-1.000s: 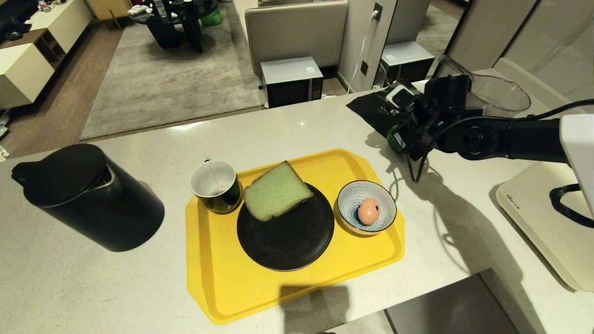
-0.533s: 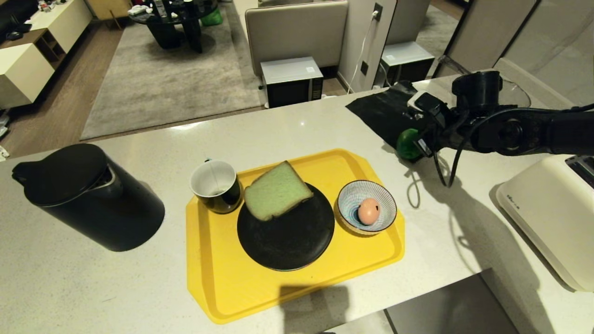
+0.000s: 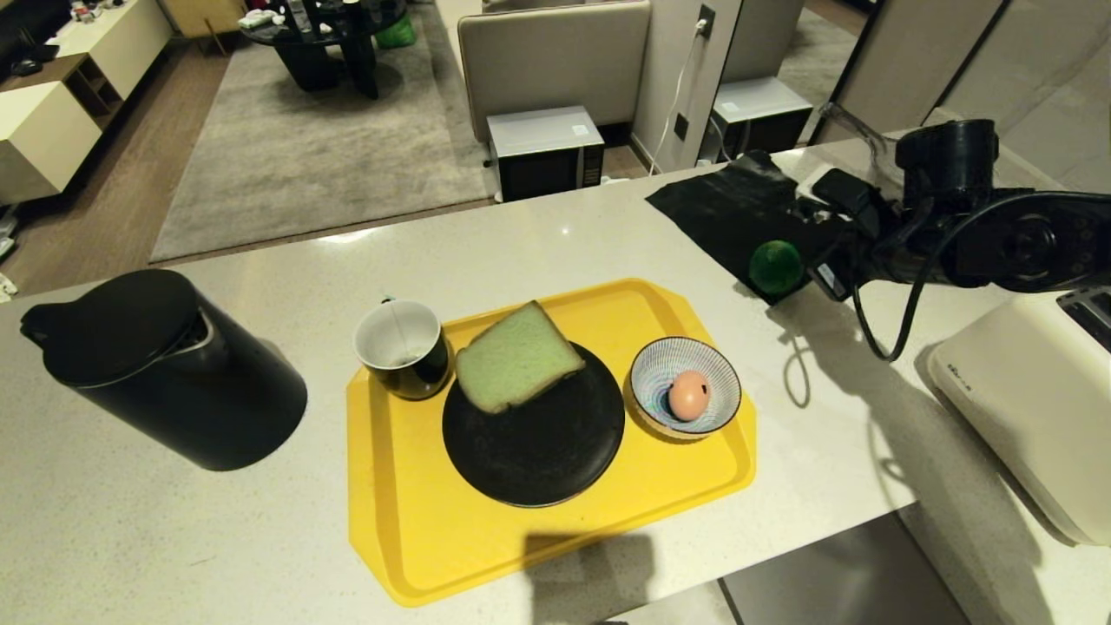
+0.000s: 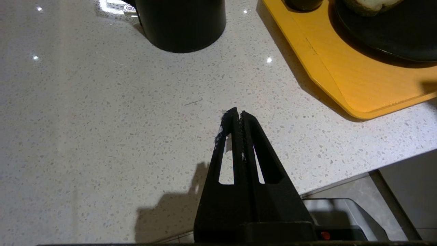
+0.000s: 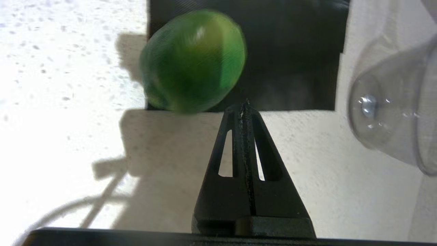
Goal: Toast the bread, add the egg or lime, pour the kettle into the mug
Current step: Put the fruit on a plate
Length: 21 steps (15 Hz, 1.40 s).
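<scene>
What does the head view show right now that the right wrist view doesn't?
Head view only: the kettle, the yellow tray carrying the mug, the bread on a black plate, and a striped bowl holding an egg.

Right wrist view only: the right gripper close up, fingers shut with nothing between them.

Both: the lime at the edge of the black cloth, and the clear bowl.

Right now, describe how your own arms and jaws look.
Both grippers are matte black: the left gripper and right gripper each have two tapered wedge jaws with narrow slot cut-outs. The right arm is black with round joint housings, a cylindrical cap on top and a loose black cable looping beneath.
</scene>
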Available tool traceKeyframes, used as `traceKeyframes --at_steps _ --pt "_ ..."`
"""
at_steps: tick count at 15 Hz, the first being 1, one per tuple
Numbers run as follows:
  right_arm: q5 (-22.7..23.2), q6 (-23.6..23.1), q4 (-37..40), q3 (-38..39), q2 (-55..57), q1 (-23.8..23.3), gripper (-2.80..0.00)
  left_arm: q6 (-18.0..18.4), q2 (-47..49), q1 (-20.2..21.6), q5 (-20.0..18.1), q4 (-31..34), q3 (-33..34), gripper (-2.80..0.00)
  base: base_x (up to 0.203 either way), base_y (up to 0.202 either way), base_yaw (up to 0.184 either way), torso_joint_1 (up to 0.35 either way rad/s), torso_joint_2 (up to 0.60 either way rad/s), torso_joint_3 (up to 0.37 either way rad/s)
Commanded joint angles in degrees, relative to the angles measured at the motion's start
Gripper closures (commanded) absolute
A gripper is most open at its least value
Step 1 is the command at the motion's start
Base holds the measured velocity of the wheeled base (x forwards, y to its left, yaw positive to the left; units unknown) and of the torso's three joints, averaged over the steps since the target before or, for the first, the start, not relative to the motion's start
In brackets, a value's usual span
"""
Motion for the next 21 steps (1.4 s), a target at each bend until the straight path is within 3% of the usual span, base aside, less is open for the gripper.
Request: traceKeyframes --at_steps 1,5,9,11,14,21 --pt "0.80 0.10 -0.18 0.17 -2.43 -0.12 0.00 -0.02 -0.04 0.02 0.00 -0.02 0.01 0.00 0.000 0.000 0.000 0.000 0.00 0.000" --pt "3.41 3.35 -0.53 -0.99 -2.67 0.05 0.00 -0.02 -0.04 0.02 0.00 -0.02 0.01 0.00 0.000 0.000 0.000 0.000 0.00 0.000" --pt "2.53 0.77 -1.46 0.24 -4.75 -0.21 0.00 -0.02 -0.04 0.02 0.00 -0.02 0.01 0.00 0.000 0.000 0.000 0.000 0.00 0.000" --pt "-0.08 -0.08 -1.17 0.91 -4.94 -0.21 0.00 -0.02 -0.04 0.02 0.00 -0.02 0.01 0.00 0.000 0.000 0.000 0.000 0.00 0.000" --pt "-8.05 0.61 -1.36 2.47 -3.98 -0.57 0.00 -0.02 -0.04 0.02 0.00 -0.02 0.01 0.00 0.000 0.000 0.000 0.000 0.00 0.000" --pt "-8.57 1.36 -5.90 1.43 -6.74 -1.31 0.00 -0.02 -0.04 0.02 0.00 -0.02 0.01 0.00 0.000 0.000 0.000 0.000 0.00 0.000"
